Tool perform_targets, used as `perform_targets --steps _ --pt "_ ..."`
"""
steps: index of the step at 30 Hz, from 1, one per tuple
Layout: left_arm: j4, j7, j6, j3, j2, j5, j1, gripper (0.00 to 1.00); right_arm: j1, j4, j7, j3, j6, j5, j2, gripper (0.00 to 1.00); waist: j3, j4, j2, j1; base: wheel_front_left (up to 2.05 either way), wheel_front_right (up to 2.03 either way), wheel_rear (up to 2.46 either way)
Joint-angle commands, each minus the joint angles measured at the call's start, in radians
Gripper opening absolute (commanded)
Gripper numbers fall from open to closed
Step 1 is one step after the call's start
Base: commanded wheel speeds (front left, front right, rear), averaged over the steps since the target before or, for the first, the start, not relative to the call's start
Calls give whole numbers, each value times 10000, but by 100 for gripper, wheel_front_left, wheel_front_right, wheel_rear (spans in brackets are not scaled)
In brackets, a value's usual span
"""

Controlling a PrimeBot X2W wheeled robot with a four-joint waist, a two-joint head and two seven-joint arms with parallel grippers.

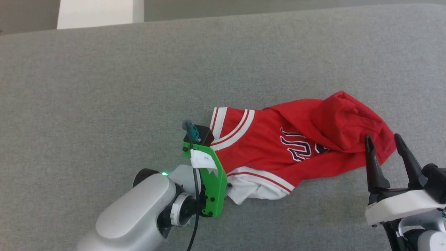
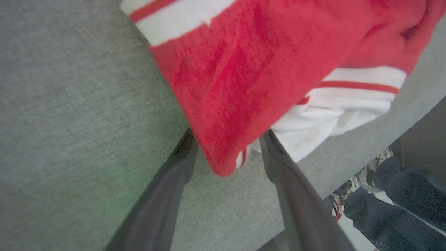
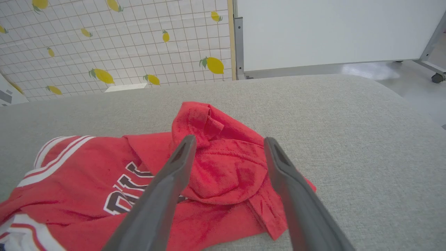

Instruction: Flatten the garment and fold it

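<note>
The red jersey T-shirt [image 1: 264, 146] lies bunched up on the grey surface [image 1: 104, 87], not flat or folded yet, with the left claw [image 2: 228, 139] wide open around its corner and the right claw [image 1: 382, 139] wide open by its other end, both holding nothing.

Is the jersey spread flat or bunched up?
Bunched up. The garment lies crumpled: a red flap covers part of the lettering, and a white sleeve is wadded underneath.
</note>
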Motion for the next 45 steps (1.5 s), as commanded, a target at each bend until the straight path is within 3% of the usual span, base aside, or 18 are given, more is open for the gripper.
perform_targets --steps 1,9,17,23,29,30,31,38,45 --pt "90 -31 -133 -78 -15 -147 19 0 -216 8 -80 -38 -13 -83 27 100 183 -79 0 0 0 0 0" --pt "-253 -593 -333 65 705 -109 672 0 -218 415 4 -39 -13 -62 31 100 -692 399 0 0 0 0 0" --pt "-1419 -1520 226 1133 2228 -58 1498 0 -133 695 239 -65 -13 88 32 100 -1730 897 0 0 0 0 0" --pt "-1773 -2234 393 1917 3374 333 1538 0 -24 794 352 53 -13 141 33 100 -1882 1135 0 0 0 0 0" --pt "-976 -2885 527 2108 3810 879 1589 0 16 806 422 182 -13 176 33 100 -1763 1218 0 0 0 0 0" --pt "-785 -2796 503 1961 3839 941 1672 5 14 803 430 205 -13 172 33 100 -1740 1210 0 0 0 0 0" --pt "-574 -2747 493 1804 3839 1038 1746 100 9 799 443 229 -13 163 33 100 -1713 1201 0 0 0 0 0" --pt "113 -3736 739 1659 3214 1388 2026 100 14 783 567 236 -13 74 33 100 -1717 1258 0 0 0 0 0" --pt "202 -5999 875 1902 2727 2109 2131 100 69 755 807 285 -13 73 -34 100 -2155 1576 0 0 0 0 0"
